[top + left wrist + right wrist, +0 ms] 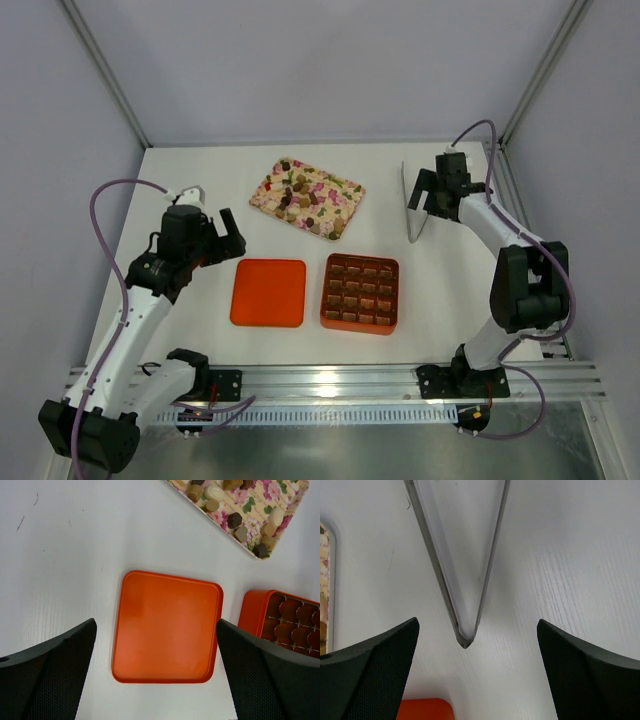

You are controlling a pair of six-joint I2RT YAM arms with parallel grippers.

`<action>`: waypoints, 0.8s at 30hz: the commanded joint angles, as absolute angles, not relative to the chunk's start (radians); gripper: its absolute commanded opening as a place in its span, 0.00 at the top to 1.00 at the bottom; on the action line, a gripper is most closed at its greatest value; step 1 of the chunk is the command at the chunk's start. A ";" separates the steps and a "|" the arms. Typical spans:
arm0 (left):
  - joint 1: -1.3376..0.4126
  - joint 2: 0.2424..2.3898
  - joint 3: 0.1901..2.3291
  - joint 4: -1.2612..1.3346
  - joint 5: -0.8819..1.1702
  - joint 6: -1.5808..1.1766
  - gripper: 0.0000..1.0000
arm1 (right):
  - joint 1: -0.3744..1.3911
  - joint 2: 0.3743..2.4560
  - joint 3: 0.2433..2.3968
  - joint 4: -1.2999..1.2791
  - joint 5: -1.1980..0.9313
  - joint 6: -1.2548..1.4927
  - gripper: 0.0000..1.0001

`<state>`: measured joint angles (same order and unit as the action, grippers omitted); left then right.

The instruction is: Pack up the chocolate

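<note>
Chocolate (pixel 303 196) lies loose on tray (pixel 345 190), rear centre of desk (pixel 200 180). Left hand (pixel 156 625) wide over lid (pixel 167 625). Right hand (pixel 477 625) wide over tongs (pixel 464 639) (joined end nearest).

The chocolate (pixel 300 195) is showing dark brown, mid brown and tan against a tray (pixel 342 193) wearing a pink floral print. The box (pixel 358 325) and lid (pixel 268 292) are glowing orange against the white surface (pixel 200 175).

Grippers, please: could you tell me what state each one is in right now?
Left gripper: open, empty, over the orange lid.
Right gripper: open, empty, over the metal tongs.
</note>
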<state>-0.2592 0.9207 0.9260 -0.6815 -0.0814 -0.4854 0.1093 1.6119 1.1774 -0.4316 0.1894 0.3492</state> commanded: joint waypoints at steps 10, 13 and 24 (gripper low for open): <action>-0.255 0.904 0.943 -0.643 -0.084 -0.469 0.00 | 0.109 1.882 1.452 -0.457 0.121 0.319 0.00; -0.255 0.905 0.943 -0.641 -0.084 -0.468 0.00 | 0.110 1.933 1.491 -0.486 0.126 0.316 0.00; -0.256 0.917 0.945 -0.643 -0.083 -0.468 0.00 | 0.112 2.043 1.555 -0.532 0.132 0.318 0.00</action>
<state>-0.2592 0.9207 0.9260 -0.6785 -0.0818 -0.4850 0.1093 2.0220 1.4933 -0.5068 0.1238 0.3302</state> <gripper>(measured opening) 0.996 0.996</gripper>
